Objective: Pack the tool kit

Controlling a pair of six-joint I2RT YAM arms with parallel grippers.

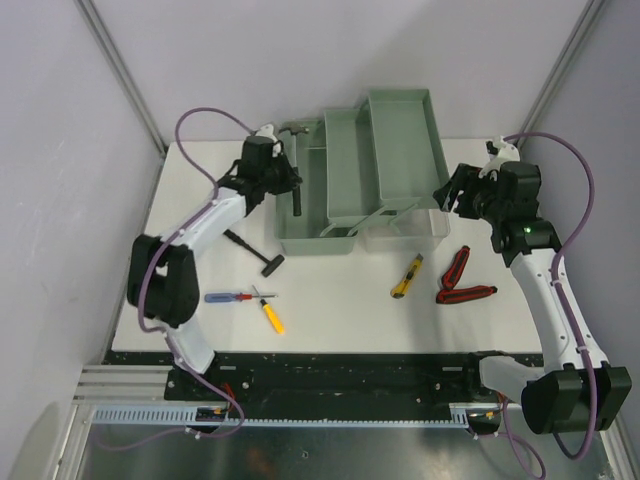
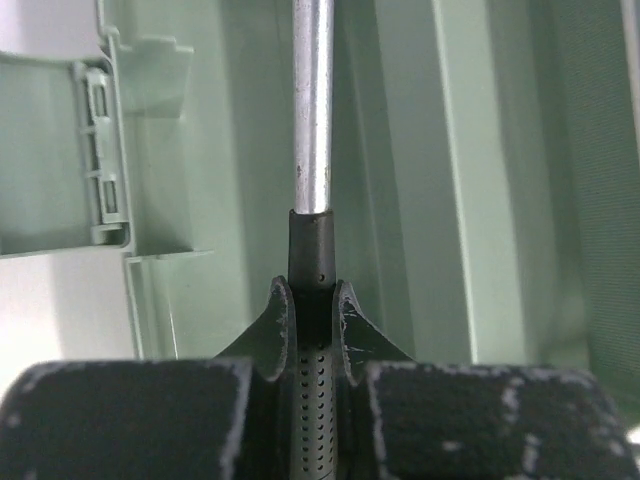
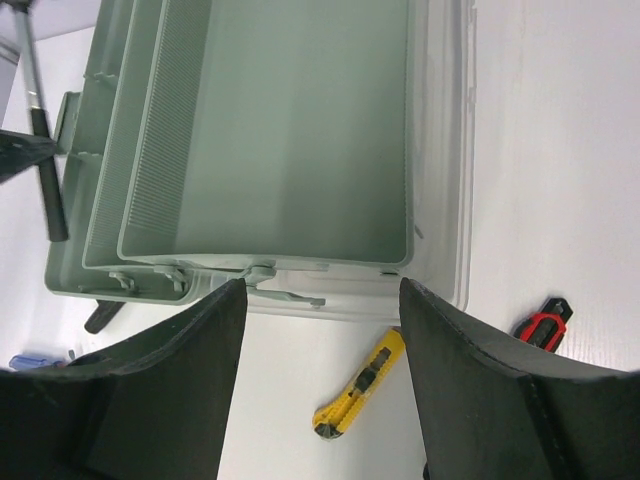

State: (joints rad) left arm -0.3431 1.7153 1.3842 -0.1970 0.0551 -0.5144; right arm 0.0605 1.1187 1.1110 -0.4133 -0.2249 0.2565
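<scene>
Hammer [image 1: 297, 200] hangs above the left compartment of the open box [image 1: 310, 247] on the counter [image 1: 340, 300], its grip clamped in the left tool [image 1: 283, 182]. Right tool [image 3: 320, 335] — fingers [image 3: 180, 380] apart, empty — hovers beside the box's right end. Risk: a tilted release could land the hammer across the box wall.

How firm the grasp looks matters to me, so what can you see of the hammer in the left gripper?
The hammer has a bright round metal shaft, a metal head at the far end and a black grip dotted with small holes. The left gripper is shut on that grip, a finger on each side, just below where it meets the shaft. It hangs over the left part of the open sage-green box, head pointing away from the arm bases. Nothing else seems to touch it.
</scene>
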